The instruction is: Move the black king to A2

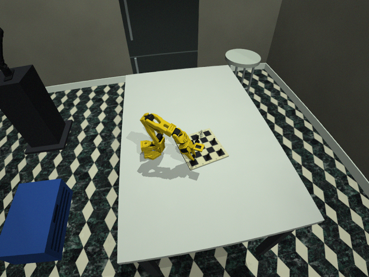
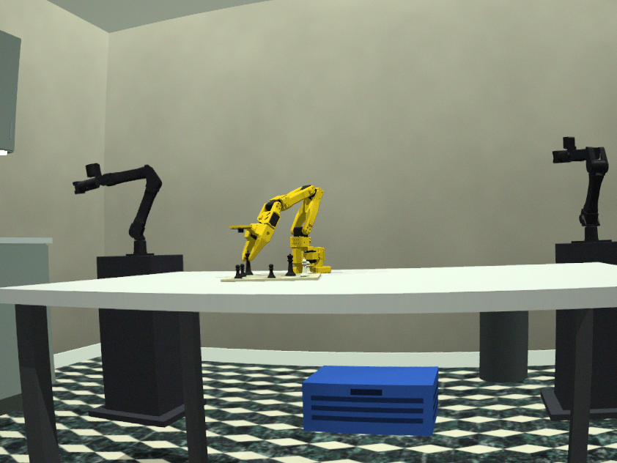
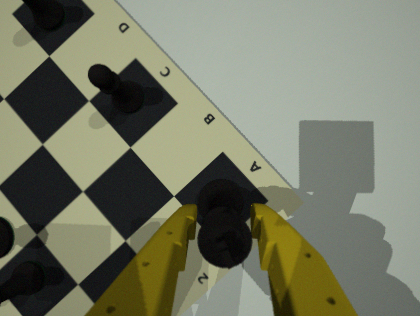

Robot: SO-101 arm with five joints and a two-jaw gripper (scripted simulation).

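The tall black chess king (image 3: 223, 220) stands on corner square A1 of the small checkered board (image 3: 150, 132) near the middle of the white table's width, flanked by the yellow gripper (image 3: 223, 226), parted narrowly, unclamped; grasp, lift and A2 placement remain.

Yellow arm (image 1: 165, 126) with black joints over a pale grey-white bench (image 1: 212, 195). Cream-and-black chequered board (image 3: 125, 130), black letters along its cream edge. Black king (image 3: 223, 235) between yellow jaws, black pawn (image 3: 115, 87) on a dark square. Dark green marbled floor (image 1: 320, 163) with cream diamonds. Bright blue box (image 1: 31, 220), dark slots.
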